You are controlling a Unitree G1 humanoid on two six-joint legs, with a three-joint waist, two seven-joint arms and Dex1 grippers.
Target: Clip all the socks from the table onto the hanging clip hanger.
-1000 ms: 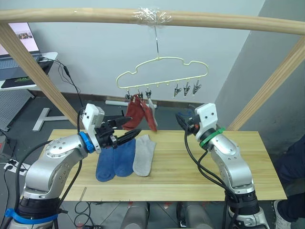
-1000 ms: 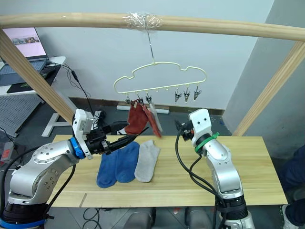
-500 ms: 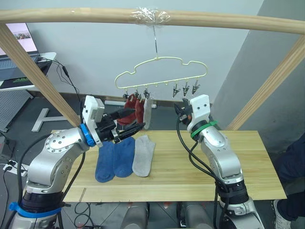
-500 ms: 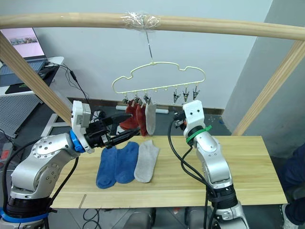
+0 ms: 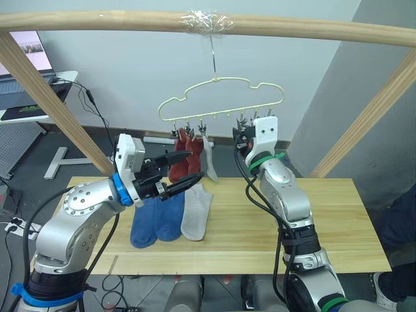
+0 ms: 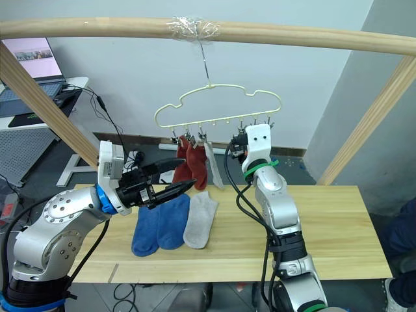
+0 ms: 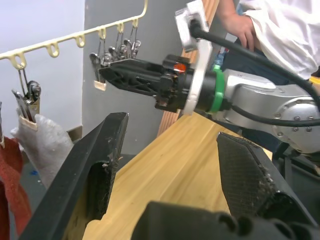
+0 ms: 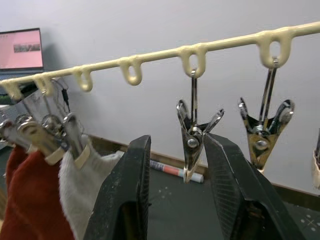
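Observation:
The cream clip hanger [image 5: 221,97] hangs from the wooden pole. Two rust red socks [image 5: 182,160] and one light grey sock [image 5: 208,162] are clipped at its left end. Two blue socks [image 5: 156,218] and a grey sock [image 5: 196,211] lie side by side on the table [image 5: 312,221]. My left gripper [image 5: 194,167] is open and empty, in front of the hanging socks and above the ones on the table. My right gripper [image 8: 177,137] is raised to the hanger bar and open, with a free metal clip [image 8: 192,142] between its fingers [image 8: 127,200].
A thick wooden pole frame [image 5: 312,29] spans overhead, and its slanted legs [image 5: 52,104] stand at both ends of the table. Another free clip [image 8: 262,130] hangs beside the one between my fingers. A person's sleeve and hand [image 7: 260,25] are behind the right arm.
My right gripper has moved left to the free clips. The hanging socks are still swinging. My left gripper stays about where it was, still open.

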